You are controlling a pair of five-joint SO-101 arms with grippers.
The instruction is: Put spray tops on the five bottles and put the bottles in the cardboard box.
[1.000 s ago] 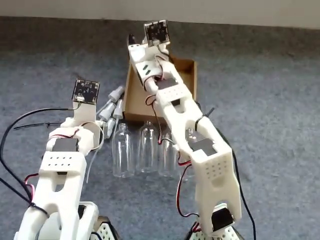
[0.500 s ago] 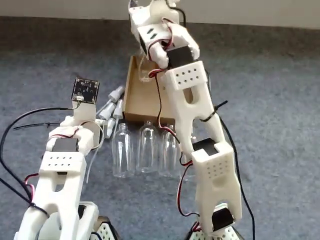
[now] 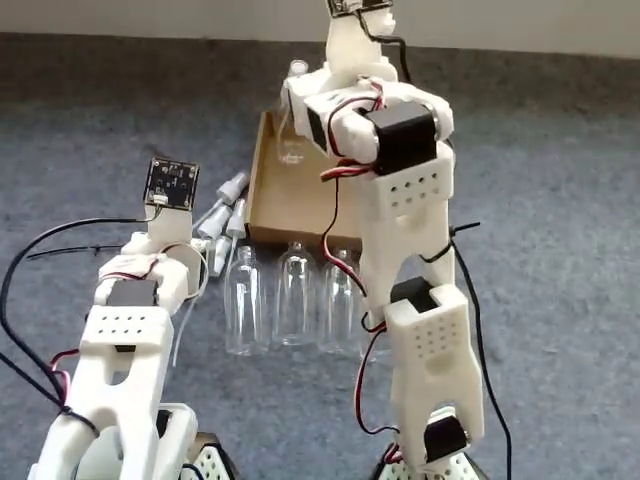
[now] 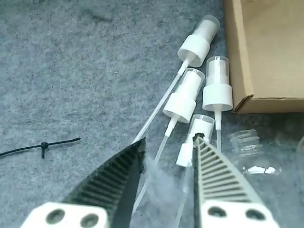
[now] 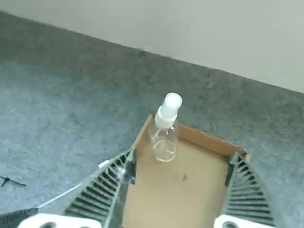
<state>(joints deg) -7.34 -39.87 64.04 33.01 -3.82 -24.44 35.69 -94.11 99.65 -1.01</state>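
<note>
The left gripper (image 4: 168, 140) is held low over the carpet with its jaws spread moderately. The nearest of the four spray tops (image 4: 184, 97) lies just inside one fingertip, and the other three are fanned out just beyond the tips, dip tubes trailing back under the jaws. Beside that fingertip the open neck of an uncapped bottle (image 4: 247, 145) is seen. It belongs to the row of uncapped bottles (image 3: 245, 300) lying between the two arms, one of them partly hidden behind the right arm.

Farther off, the cardboard box (image 3: 290, 205) lies beyond the row. The right gripper (image 5: 181, 159) is held high above it, jaws wide and holding nothing. Below and beyond its fingertips, one capped bottle (image 5: 164, 137) is stood upright in a far corner of the box.

One bottle of five is judged finished, and the step in hand is taken to be the start of the second. Next, a spray top is to be gripped by its collar, lifted so that the tube hangs clear, and threaded into an open neck, with the bottle probably steadied by the right gripper.
</note>
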